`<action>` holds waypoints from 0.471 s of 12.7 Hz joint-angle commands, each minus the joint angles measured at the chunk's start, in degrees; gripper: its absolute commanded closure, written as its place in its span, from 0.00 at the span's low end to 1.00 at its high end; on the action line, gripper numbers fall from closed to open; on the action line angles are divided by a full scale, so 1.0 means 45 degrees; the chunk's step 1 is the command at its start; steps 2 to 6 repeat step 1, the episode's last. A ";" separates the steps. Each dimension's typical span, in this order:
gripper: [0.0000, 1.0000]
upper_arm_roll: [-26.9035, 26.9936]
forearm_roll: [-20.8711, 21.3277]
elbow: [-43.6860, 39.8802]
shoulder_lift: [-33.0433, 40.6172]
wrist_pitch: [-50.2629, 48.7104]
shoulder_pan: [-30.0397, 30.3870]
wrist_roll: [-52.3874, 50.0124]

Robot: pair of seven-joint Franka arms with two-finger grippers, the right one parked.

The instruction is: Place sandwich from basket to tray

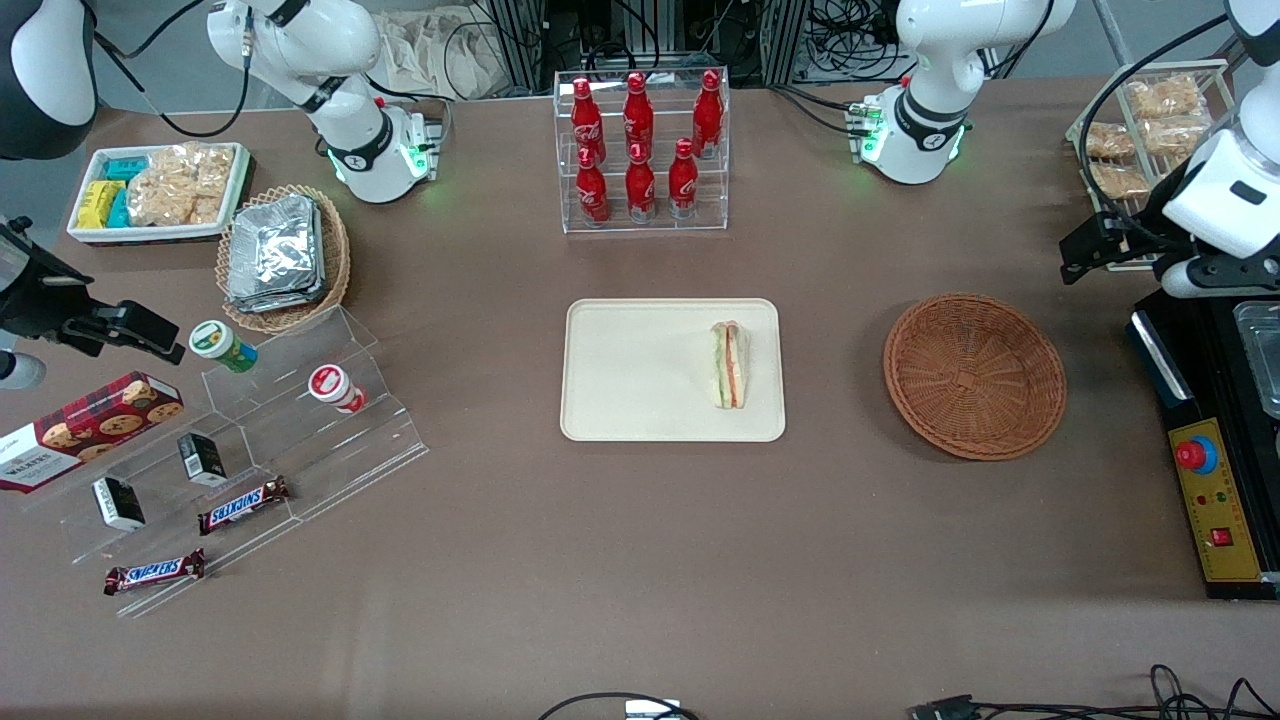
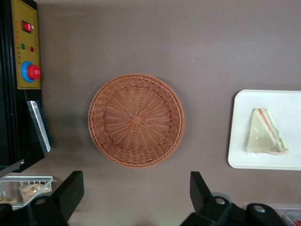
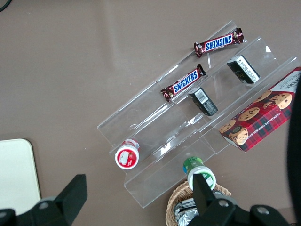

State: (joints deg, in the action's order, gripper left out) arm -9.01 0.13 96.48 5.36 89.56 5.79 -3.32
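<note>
One sandwich (image 1: 729,365) is all this job concerns, and it lies on the tray (image 1: 620,400), on its side, near the edge that faces the basket (image 1: 974,375). The basket itself holds nothing, so I'd judge the placing not yet done.

It looks a light, soft thing: white bread and layered filling under clear wrap. Squeeze it hard and it would crush, and the film is probably slick. To shift it, I'd take it across the two flat bread faces near the thick end, gently, not by the point.

Over at the working arm's end of the desk (image 1: 640,580) the claw (image 2: 136,200) hangs high above the bare top close by the basket, its two black fingers (image 2: 70,188) spread wide with nothing between them.

That desk is flat and covered in matt brown, giving decent grip. Around the tray there's generous room; the basket sits well apart from it. A clear rack of red bottles (image 1: 640,150) stands farther from the front camera, and a black control box (image 1: 1215,500) lies near the basket.
</note>
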 commanded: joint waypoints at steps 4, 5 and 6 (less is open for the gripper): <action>0.00 0.0400 -0.0303 0.0318 0.0392 -0.0175 -0.0155 0.0406; 0.00 0.0400 -0.0303 0.0318 0.0392 -0.0175 -0.0155 0.0406; 0.00 0.0400 -0.0303 0.0318 0.0392 -0.0175 -0.0155 0.0406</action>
